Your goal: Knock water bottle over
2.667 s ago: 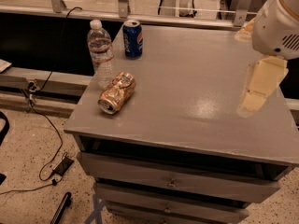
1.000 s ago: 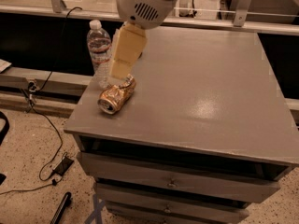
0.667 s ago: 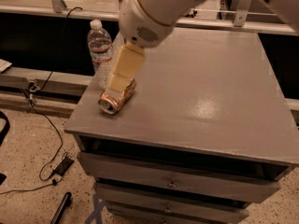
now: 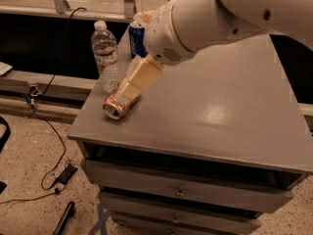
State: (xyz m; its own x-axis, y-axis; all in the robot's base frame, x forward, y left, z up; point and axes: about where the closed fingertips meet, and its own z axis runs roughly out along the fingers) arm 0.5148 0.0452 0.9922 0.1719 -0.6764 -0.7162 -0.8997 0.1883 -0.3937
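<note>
One claw slants down beside upright water bottle.

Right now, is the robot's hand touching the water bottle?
Cannot tell. In the camera view the tip of the gripper lines up with the lower side of the water bottle, but this angle hides any gap.

The white arm enters from the upper right, its tan gripper angled down-left, left of frame centre.
</note>
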